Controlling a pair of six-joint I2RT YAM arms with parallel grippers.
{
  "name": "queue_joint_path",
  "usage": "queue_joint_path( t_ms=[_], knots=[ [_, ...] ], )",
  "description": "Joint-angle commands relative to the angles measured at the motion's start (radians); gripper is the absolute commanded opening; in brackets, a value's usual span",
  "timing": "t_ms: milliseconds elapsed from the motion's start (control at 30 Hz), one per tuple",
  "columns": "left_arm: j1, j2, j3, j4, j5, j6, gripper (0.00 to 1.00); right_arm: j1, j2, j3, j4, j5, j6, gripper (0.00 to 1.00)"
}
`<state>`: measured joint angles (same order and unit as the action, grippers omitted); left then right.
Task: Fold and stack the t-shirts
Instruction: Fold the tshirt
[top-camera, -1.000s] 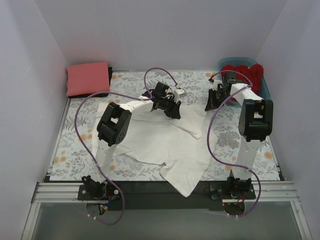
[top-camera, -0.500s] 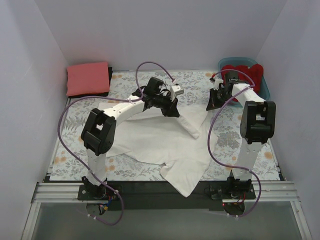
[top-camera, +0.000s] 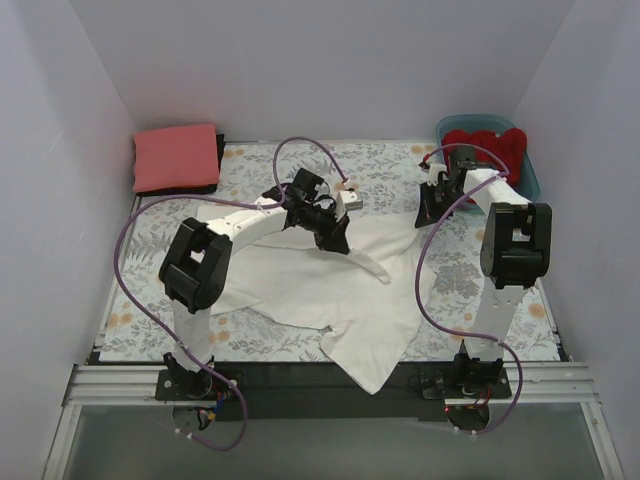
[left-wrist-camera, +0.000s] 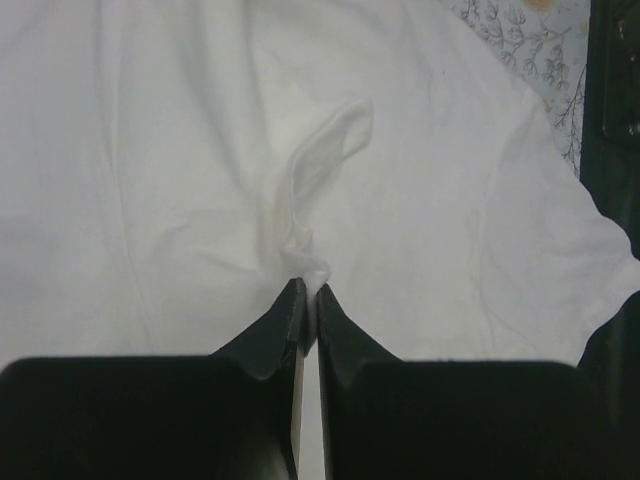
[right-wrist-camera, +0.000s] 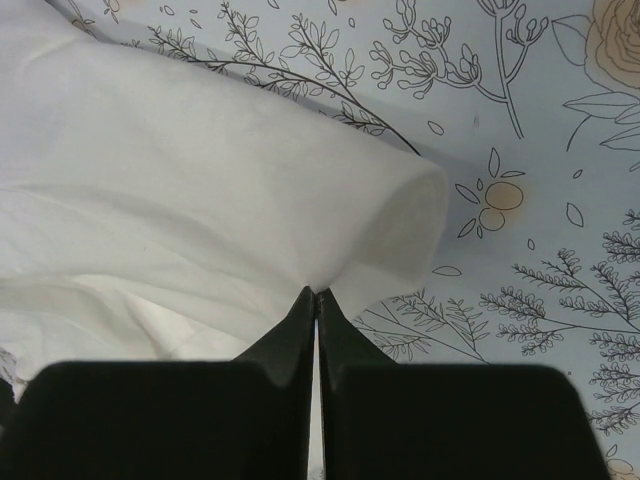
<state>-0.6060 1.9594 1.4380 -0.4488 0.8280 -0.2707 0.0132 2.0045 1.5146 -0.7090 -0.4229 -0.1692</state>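
Note:
The white t-shirt (top-camera: 330, 290) lies spread and rumpled over the middle of the floral table cloth, one part hanging over the near edge. My left gripper (top-camera: 337, 240) is shut on a pinch of the white t-shirt (left-wrist-camera: 300, 180) near its far middle. My right gripper (top-camera: 424, 212) is shut on the shirt's far right edge (right-wrist-camera: 200, 190), which curls up from the cloth. The coral-pink t-shirt (top-camera: 176, 157) lies folded at the far left corner. The bright red t-shirt (top-camera: 486, 150) sits bunched in the teal tub (top-camera: 532, 178).
The floral table cloth (top-camera: 150, 290) covers the table. A dark mat lies under the pink shirt. White walls close in the left, back and right sides. Purple cables loop from both arms.
My left gripper has moved left and toward the near side, dragging the pinched white cloth with it; its elbow swung left. The right gripper has barely moved.

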Motion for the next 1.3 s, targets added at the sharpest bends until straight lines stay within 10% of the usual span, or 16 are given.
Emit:
queue_joint_path(
  t_ms=[0, 233, 633, 1267],
  knots=[
    [-0.006, -0.011, -0.024, -0.063, -0.029, 0.111, 0.10, -0.002, 0.019, 0.002, -0.017, -0.005, -0.018, 0.01],
    [-0.008, -0.126, -0.082, 0.028, 0.015, 0.186, 0.39, -0.002, 0.056, 0.033, -0.020, -0.016, -0.010, 0.07],
    [-0.110, -0.047, -0.111, 0.229, 0.123, 0.257, 0.46, -0.001, 0.060, 0.012, -0.020, -0.011, -0.009, 0.06],
    [-0.293, 0.001, -0.314, 0.659, -0.171, 0.453, 0.43, -0.001, 0.065, 0.015, -0.024, -0.011, -0.023, 0.05]
  ],
)
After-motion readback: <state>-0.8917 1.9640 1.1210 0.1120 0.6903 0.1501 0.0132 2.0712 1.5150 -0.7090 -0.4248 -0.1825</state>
